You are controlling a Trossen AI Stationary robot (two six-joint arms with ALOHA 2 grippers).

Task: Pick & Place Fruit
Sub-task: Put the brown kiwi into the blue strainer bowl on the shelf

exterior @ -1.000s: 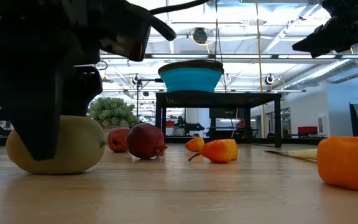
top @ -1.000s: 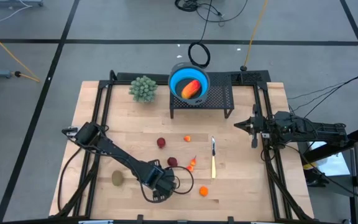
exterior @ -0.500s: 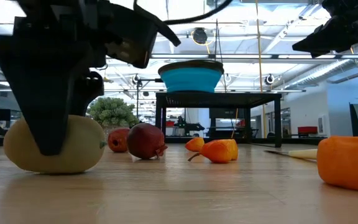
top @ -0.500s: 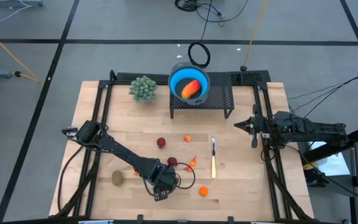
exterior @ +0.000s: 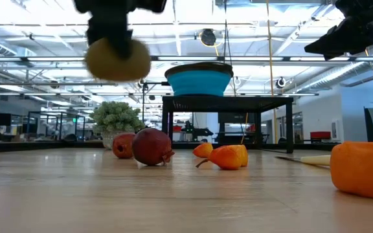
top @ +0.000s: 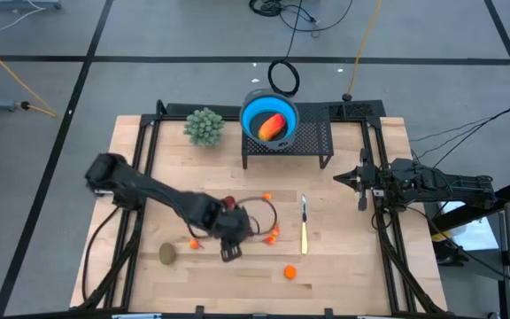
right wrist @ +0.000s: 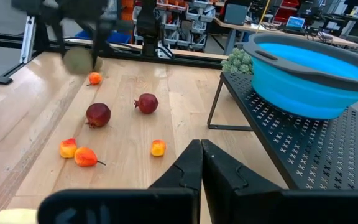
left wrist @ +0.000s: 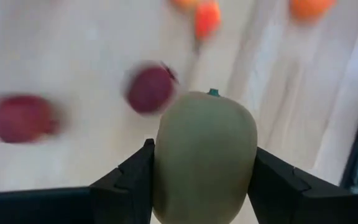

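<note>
From above, the left gripper (top: 229, 251) is over the wooden table (top: 343, 266), near the middle of its near half, and the right gripper (top: 362, 197) waits at the right edge of the table. On the far side a blue bowl (top: 253, 113) stands on a black rack (top: 312, 142), and the orange-red mango-like fruit (top: 272, 126) lies inside this bowl. A pale green bushy plant (top: 204, 126) is to the left of the rack. On the wood there is a brownish-green oval (top: 166, 254) near the left side, a small orange fruit (top: 290, 273) near the front edge, and a knife (top: 304, 230) right of the middle. In the low view, the left gripper holds a second brownish-green oval (exterior: 118, 59) in the air, well above the table top. Below and farther back rest two dark red round fruits (exterior: 151, 147) close to each other, and small orange ones (exterior: 227, 156) to their right. In the left wrist view, the two dark fingers (left wrist: 129, 180) press on both sides of this held oval, so the gripper is closed on it. In the right wrist view, the right gripper's fingers (right wrist: 188, 167) are closed together with nothing between them.
</note>
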